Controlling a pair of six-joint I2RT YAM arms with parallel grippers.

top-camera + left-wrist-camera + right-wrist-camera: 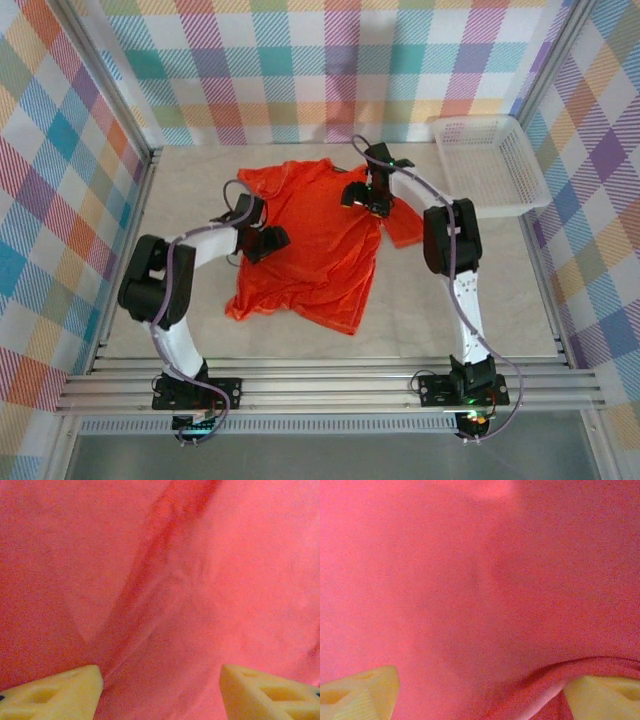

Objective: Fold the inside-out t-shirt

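One orange t-shirt (320, 250) lies spread in the middle of the counter (450, 300), its near hem rumpled. We hold our left fingers (55, 695) apart over a crease at its left edge. Our right fingers (360, 692) are apart above its far right part. A white basket (495, 170) sits far right.

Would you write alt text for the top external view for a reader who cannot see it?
An orange t-shirt lies spread on a pale table, with the left pincer over its left edge and the right pincer over its upper right. A white mesh basket sits in the far right corner.
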